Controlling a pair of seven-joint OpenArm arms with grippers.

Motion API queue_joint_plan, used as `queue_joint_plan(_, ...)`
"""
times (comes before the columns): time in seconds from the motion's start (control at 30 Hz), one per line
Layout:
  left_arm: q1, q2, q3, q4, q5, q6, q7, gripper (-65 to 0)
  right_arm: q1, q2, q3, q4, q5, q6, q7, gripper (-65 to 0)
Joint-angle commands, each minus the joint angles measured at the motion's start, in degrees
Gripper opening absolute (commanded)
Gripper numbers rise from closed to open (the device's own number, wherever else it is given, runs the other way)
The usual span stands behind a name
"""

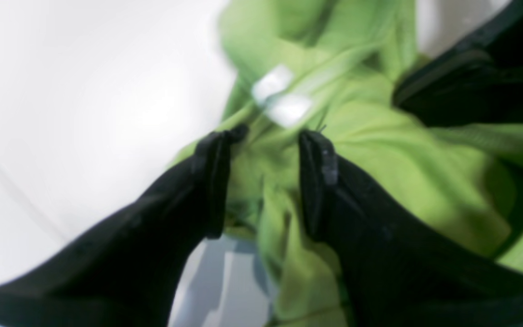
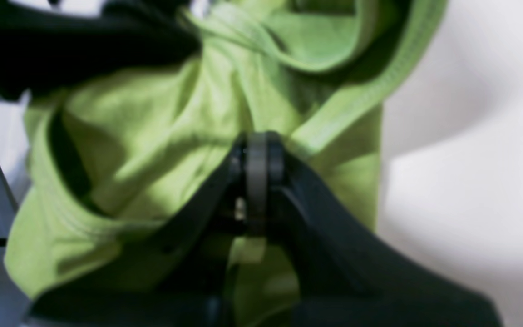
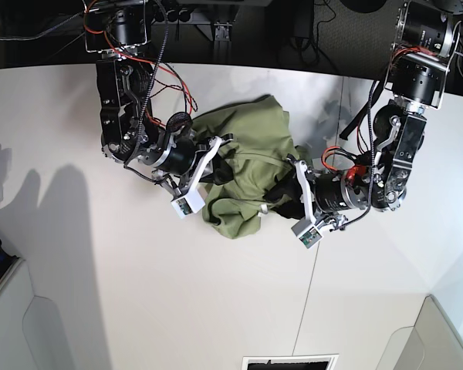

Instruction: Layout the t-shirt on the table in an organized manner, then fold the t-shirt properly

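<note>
T-shirt [image 3: 251, 166] bunched on worktop [image 3: 139, 293]; right gripper [image 2: 258, 156] jaws pinched on cloth, left gripper [image 1: 268, 141] jaws parted around a fold.

Base view overhead looking down, both wrist views close, facing the t-shirt [image 3: 247, 166] all three share.

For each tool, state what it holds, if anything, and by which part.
Right tool: shut on the t-shirt, a fold beside a stitched hem. Left tool: open around bunched fabric, not gripping.
</note>
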Motion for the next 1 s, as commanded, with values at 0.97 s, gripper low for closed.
queue_joint_plan(0.97,0.9,-9.8,-0.6,23.9,-9.1,1.2,8.4,-41.4,-7.8,3.1,0.1,21.6,3.3,-0.7,-2.4,-65.0)
